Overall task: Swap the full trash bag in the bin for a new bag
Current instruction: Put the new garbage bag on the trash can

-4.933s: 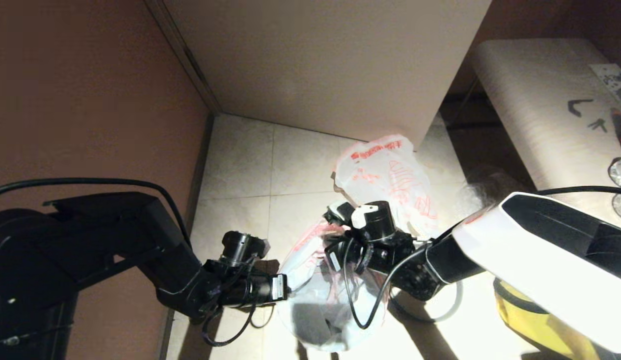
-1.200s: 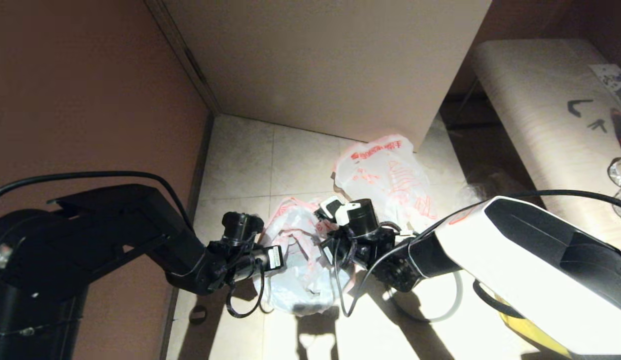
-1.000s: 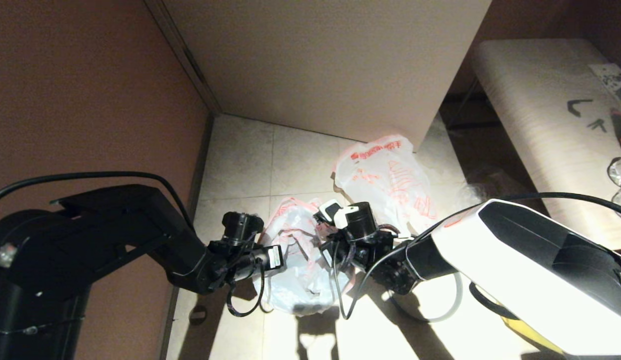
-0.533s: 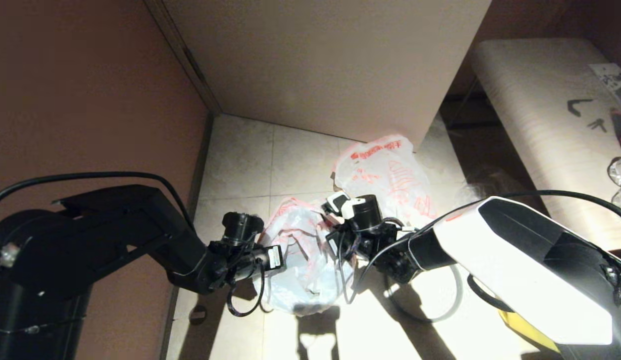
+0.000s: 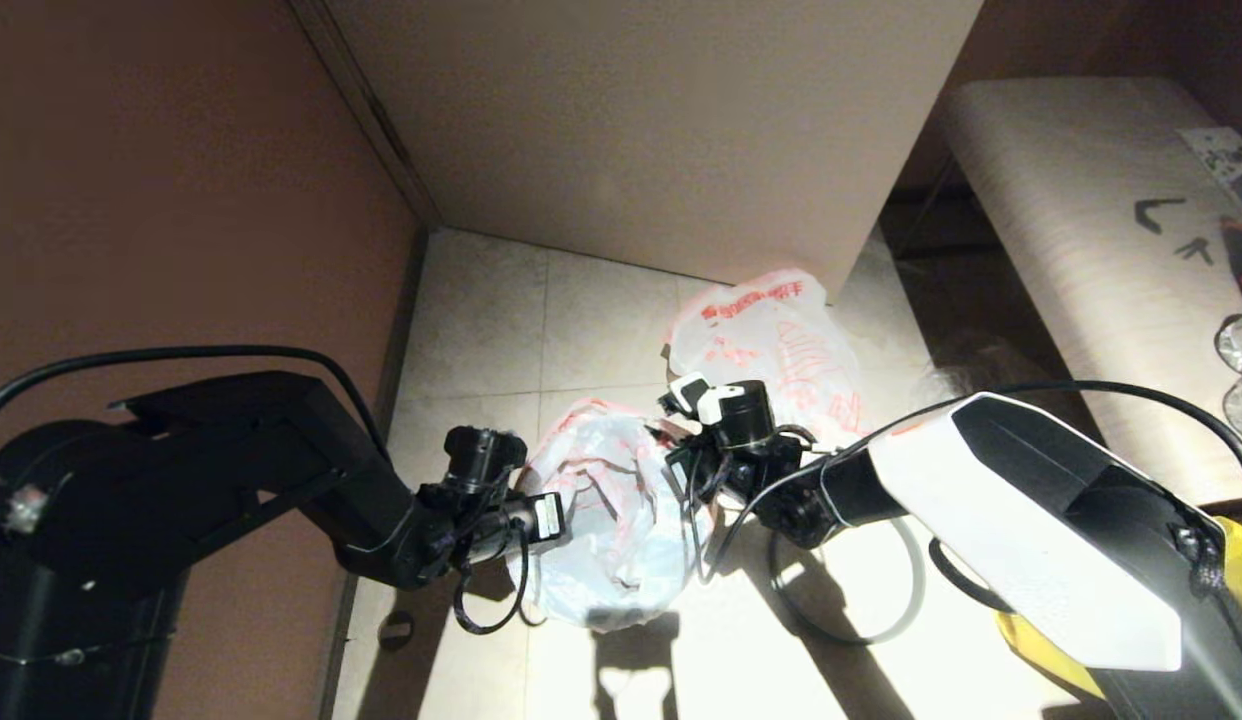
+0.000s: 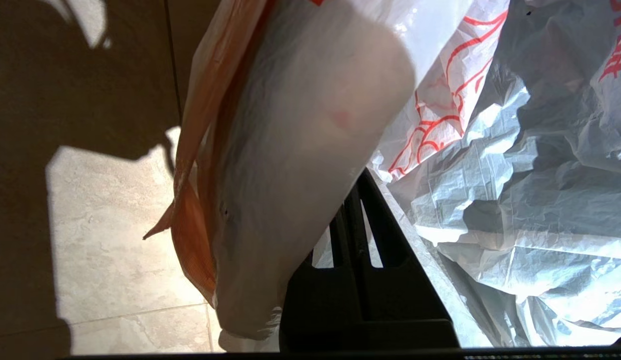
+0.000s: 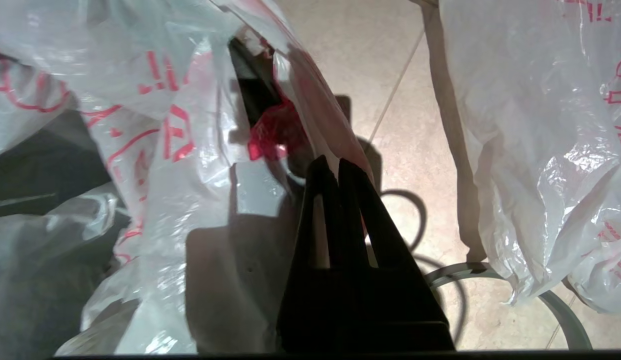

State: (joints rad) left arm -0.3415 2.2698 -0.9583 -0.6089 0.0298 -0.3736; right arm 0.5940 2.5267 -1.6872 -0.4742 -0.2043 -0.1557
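The new bag [image 5: 611, 510], thin white plastic with red print, hangs stretched between both grippers low over the floor. My left gripper [image 6: 358, 185] is shut on one side of its rim, and plastic drapes over the fingers. On the opposite side, my right gripper [image 7: 335, 167] is shut on the rim's red-tinted edge. The bin [image 5: 603, 618] shows only as a dark shape through the plastic. Further back, the full trash bag [image 5: 781, 350] sits lumpy against the cabinet, close beside the right gripper in the right wrist view [image 7: 540, 125].
A loose grey ring [image 5: 886, 625] lies on the tiled floor under the right arm. A yellow bag [image 5: 1041, 655] sits at the near right. A brown wall [image 5: 181, 200] is on the left, a pale cabinet [image 5: 661, 130] behind, and a bench [image 5: 1071, 230] on the right.
My right gripper has moved a little right and away with the rim, pulling the new bag's mouth wider. The left gripper has moved away too.
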